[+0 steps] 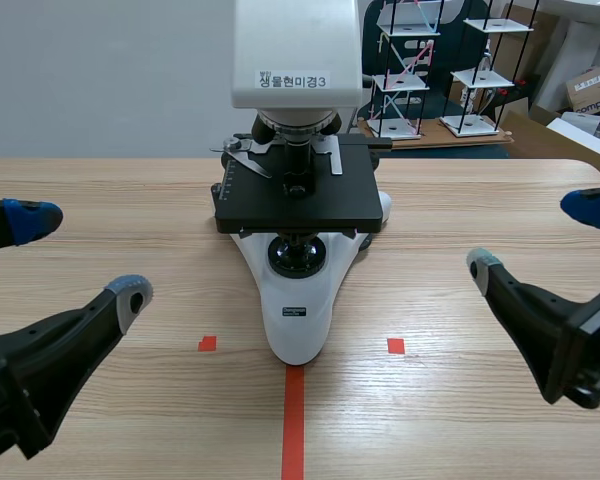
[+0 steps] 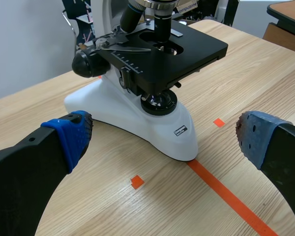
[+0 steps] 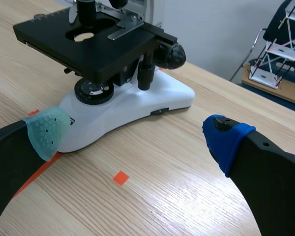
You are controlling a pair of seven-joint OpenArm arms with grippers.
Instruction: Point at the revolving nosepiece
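A: So, where does the revolving nosepiece (image 1: 298, 124) sit?

B: High on the microscope (image 1: 298, 215), just under its white head and right above the black stage (image 1: 300, 200). An objective hangs from it toward the stage opening.

A: And the claws?

B: Both are released. The left gripper (image 1: 80, 255) is low at the near left, fingers spread wide around nothing. The right gripper (image 1: 536, 237) mirrors it at the near right, equally spread. Each is well apart from the microscope.

A: Any containers?

B: A cardboard box (image 1: 592, 85) stands beyond the far right corner of the table (image 1: 480, 200); what it holds I cannot tell.

A: Room to move?

B: The white base (image 1: 298, 320) stands mid-table, its nose touching the end of the tape line (image 1: 293, 420), between two small tape squares (image 1: 207, 343). Wood grain shows from the base out to each gripper. The stage overhangs the base on both sides, and a black focus knob (image 2: 84, 61) juts out lower down. Past the far edge stand wire rack models (image 1: 420, 60).
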